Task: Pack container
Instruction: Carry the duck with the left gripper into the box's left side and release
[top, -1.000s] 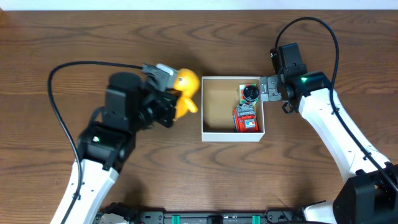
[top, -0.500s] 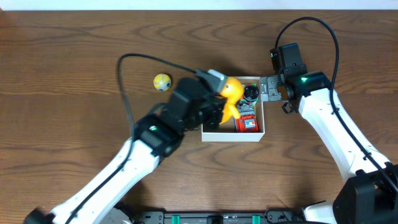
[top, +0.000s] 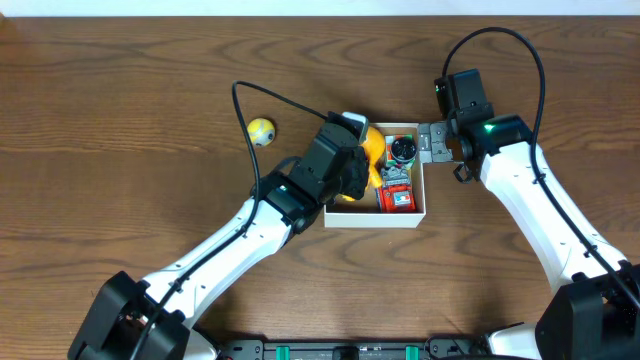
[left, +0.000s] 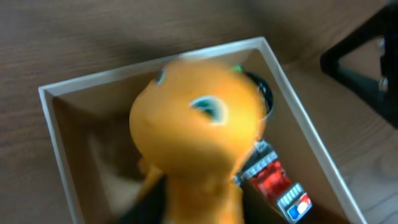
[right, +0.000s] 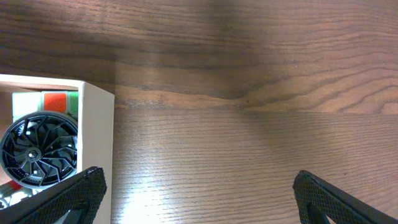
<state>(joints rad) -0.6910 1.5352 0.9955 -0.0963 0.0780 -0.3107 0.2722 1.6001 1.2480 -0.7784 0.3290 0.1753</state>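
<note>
Currently in hand: setting the orange toy (top: 370, 148) into the container (top: 372, 222) — a judgement from how it hangs over the open box.
Container: upright on the wooden table (top: 120, 80), slightly toward three o'clock from the middle of the overhead view.
Orange toy: over the container's ten o'clock part; the left wrist view is blurred, so it may or may not be touching the cardboard floor.
Left gripper (top: 350, 160): reaching in from the container's eight o'clock, right at the toy. Its fingers are hidden, so I cannot tell whether the jaws clamp the toy or stand apart.
Right gripper (top: 430, 142): just outside the wall at two o'clock, jaws wide apart, holding nothing.
Already inside: black finned disc (top: 402, 150) at one o'clock, red toy (top: 396, 192) at four o'clock.
Left out: yellow ball (top: 262, 131), at ten o'clock from the container, well apart.
Next move: probably a lift clear of the thin wall — and after that the ball.
</note>
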